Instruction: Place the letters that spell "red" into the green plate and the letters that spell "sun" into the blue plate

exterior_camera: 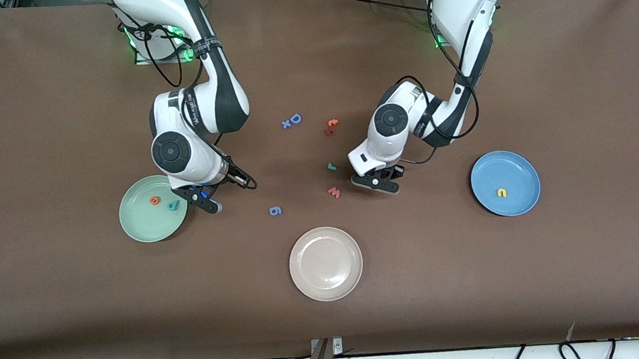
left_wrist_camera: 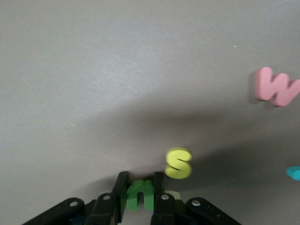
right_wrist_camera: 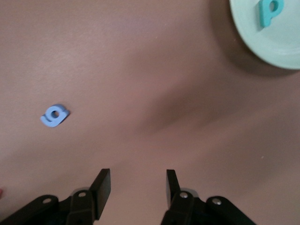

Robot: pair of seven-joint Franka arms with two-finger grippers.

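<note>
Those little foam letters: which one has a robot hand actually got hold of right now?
The light green "u", pinched between the left gripper's fingers. The yellow "s" lies loose on the table right beside it, and the red "w" lies apart.

A beige-white plate (exterior_camera: pixel 326 263) sits nearest the front camera, mid-table. A blue "9" (exterior_camera: pixel 275 210) lies farther from the camera than it, toward the right arm's end. A red "w" (exterior_camera: pixel 334 192) lies near mid-table. Farther still lie an orange "t" (exterior_camera: pixel 331 124), touching a dark red letter (exterior_camera: pixel 328 132), and a blue capital "D" (exterior_camera: pixel 295 118) with a small blue "x" (exterior_camera: pixel 286 124) beside it.
</note>
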